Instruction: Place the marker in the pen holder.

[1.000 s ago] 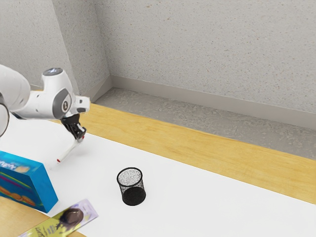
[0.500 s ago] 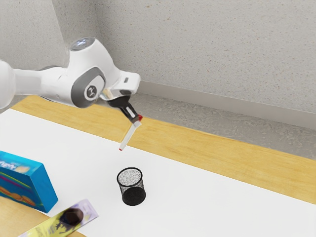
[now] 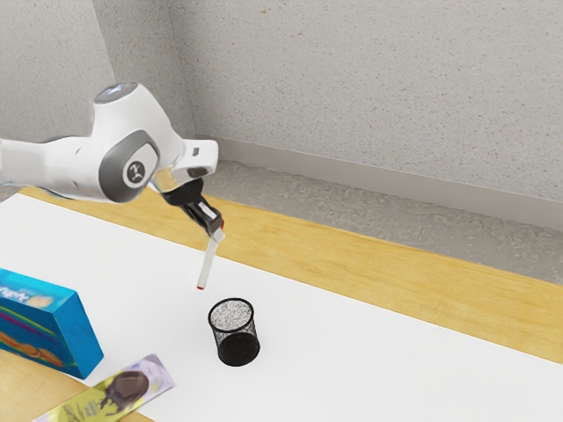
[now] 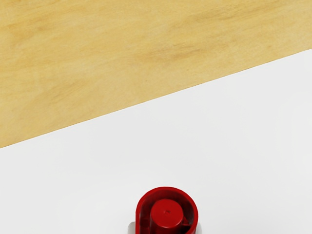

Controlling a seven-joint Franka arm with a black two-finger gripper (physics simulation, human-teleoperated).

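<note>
Over the desk [image 3: 369, 360], jaws pinch the marker [image 3: 208, 266] near the pen holder [image 3: 237, 350]; the wrist view shows the marker's round red end [image 4: 166, 212].

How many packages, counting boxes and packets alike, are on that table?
2: a blue box at the exterior view's left edge, and a yellow-and-purple packet beside it, toward the lower edge. Others might lie out of view.

White-and-wood worktop [image 3: 352, 352] below the hand [image 3: 216, 230], round black mesh pen holder [image 3: 236, 333] nearest it, rectangular blue box [image 3: 81, 336], flat yellow-purple packet [image 3: 132, 387] farther off
</note>
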